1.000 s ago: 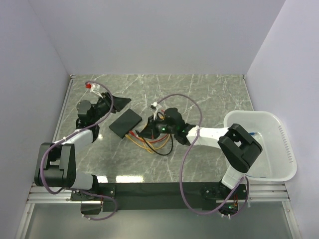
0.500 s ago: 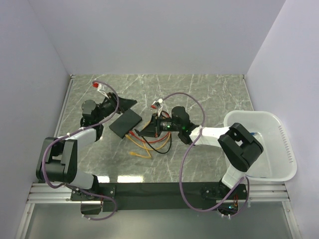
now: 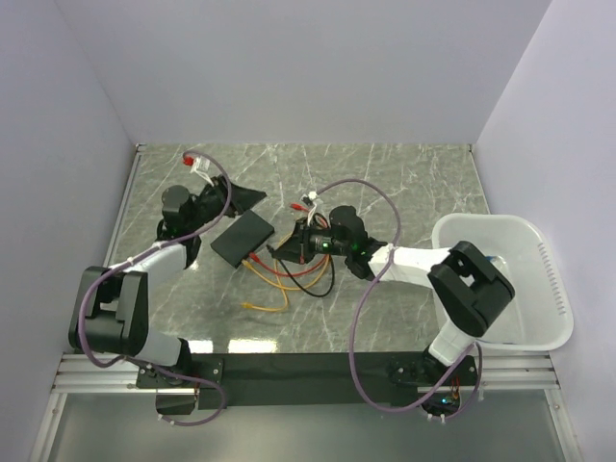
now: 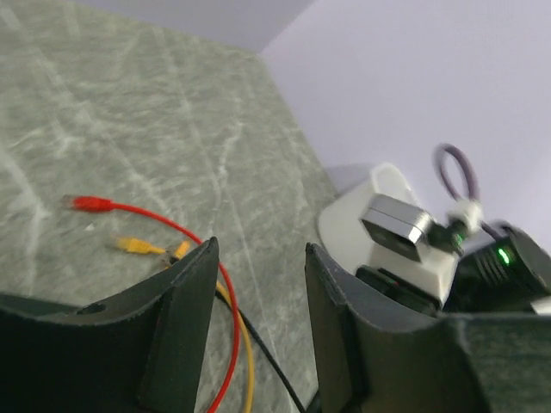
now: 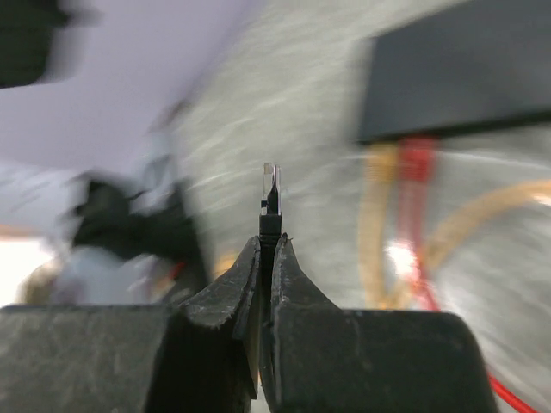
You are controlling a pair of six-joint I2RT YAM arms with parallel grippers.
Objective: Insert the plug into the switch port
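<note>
The right hand [image 5: 266, 245] is closed on a small black plug [image 5: 270, 202] with a clear tip, near the black switch [image 3: 243, 237]. The switch lies flat on the marble surface [image 3: 404, 183]. The left hand [image 4: 258, 258] is open and empty, just beyond the switch.

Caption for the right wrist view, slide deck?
Right end effector pinches the black plug, switch at upper right.

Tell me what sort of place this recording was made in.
Most likely a lab robot cell: a marble-patterned tabletop walled by plain white panels, a left arm and right arm bolted to a black base bar, and a white bin.
</note>
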